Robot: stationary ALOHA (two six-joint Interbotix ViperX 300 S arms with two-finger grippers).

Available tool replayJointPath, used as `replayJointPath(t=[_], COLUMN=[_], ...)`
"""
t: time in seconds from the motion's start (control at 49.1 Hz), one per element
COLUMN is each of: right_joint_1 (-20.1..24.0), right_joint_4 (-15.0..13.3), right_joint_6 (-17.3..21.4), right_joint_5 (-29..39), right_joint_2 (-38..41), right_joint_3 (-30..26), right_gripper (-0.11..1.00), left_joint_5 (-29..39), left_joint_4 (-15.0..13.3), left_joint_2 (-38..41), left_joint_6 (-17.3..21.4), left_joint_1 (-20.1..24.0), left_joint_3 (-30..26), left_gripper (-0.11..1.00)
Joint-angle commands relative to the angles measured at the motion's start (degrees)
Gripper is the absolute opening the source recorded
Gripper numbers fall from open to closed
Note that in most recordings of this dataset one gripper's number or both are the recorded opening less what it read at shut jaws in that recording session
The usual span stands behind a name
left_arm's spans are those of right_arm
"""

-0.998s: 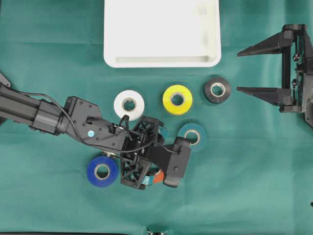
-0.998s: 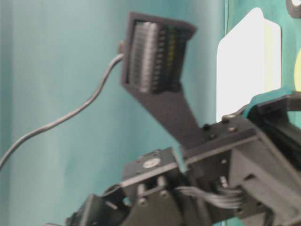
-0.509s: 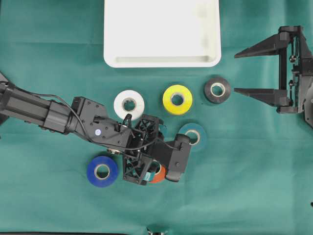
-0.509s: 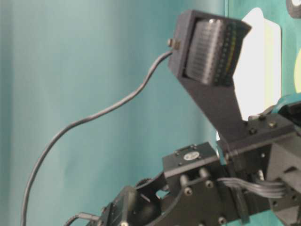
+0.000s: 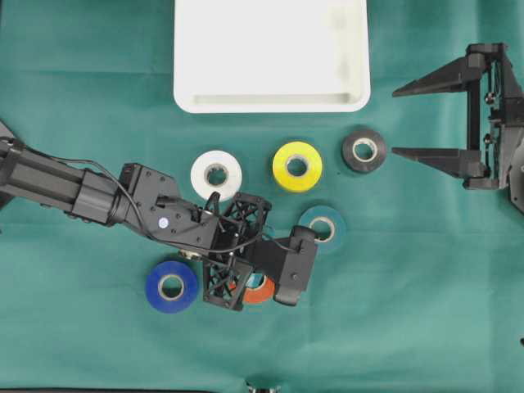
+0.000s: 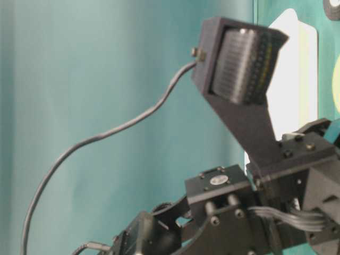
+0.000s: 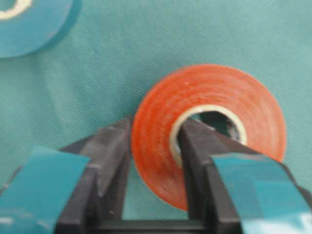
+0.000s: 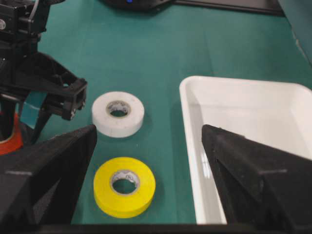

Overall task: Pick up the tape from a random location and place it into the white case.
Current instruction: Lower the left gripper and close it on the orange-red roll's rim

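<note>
Overhead view: the left gripper (image 5: 246,286) largely hides the orange tape (image 5: 259,290) near the green cloth's (image 5: 409,286) lower edge; the white case (image 5: 271,54) is cut off by the top edge. The right gripper (image 5: 409,119) stands spread apart, holding nothing.

Table-level view: a blurred black arm takes up the right and lower part of the frame; the case (image 6: 276,79) shows only partly.

Left wrist view: the jaws pinch the tape's (image 7: 214,97) wall, one finger (image 7: 109,151) outside, the other in the core.

Right wrist view: white tape (image 8: 118,113) and yellow tape (image 8: 124,186) lie beside the case (image 8: 195,146).

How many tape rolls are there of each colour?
White tape: 1
Yellow tape: 1
Black tape: 1
Teal tape: 1
Blue tape: 1
Orange-red tape: 1
Total: 6 rolls
</note>
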Motion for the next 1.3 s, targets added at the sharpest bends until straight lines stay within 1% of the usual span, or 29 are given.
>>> replayJointPath(t=[0.0, 0.407, 0.733, 0.855, 0.978, 1.141, 1.283], right_joint_1=[-0.1, -0.1, -0.1, -0.1, -0.1, -0.1, -0.1], right_joint_4=[-0.1, -0.1, -0.1, -0.2, -0.1, -0.2, -0.1], right_joint_6=[-0.1, -0.1, -0.2, -0.1, -0.1, -0.1, -0.1], right_joint_5=[-0.4, -0.4, -0.2, -0.2, -0.2, -0.4, -0.4], right_joint_2=[0.2, 0.5, 0.4, 0.4, 0.4, 0.4, 0.4], right_joint_3=[-1.0, -1.0, -1.0, -1.0, -1.1, -1.0, -1.1], right_gripper=[0.88, 0.88, 0.88, 0.88, 0.88, 0.88, 0.88], left_joint_5=[0.7, 0.8, 3.9, 6.8, 11.4, 18.5, 22.2], left_joint_4=[0.1, 0.0, 0.0, 0.0, 0.0, 0.0, 0.1], left_joint_2=[-1.5, -2.3, -9.1, -11.6, -13.4, -13.9, -14.0], left_joint_6=[0.0, -0.1, -0.3, -0.3, -0.3, -0.3, -0.3], left_joint_1=[0.2, 0.1, -0.3, -0.5, -0.8, -0.9, -1.1], left_joint_3=[-0.7, -1.1, -1.6, -3.1, -5.6, -9.6, -12.8], left_gripper=[0.23, 0.23, 0.23, 0.23, 0.23, 0.23, 0.23])
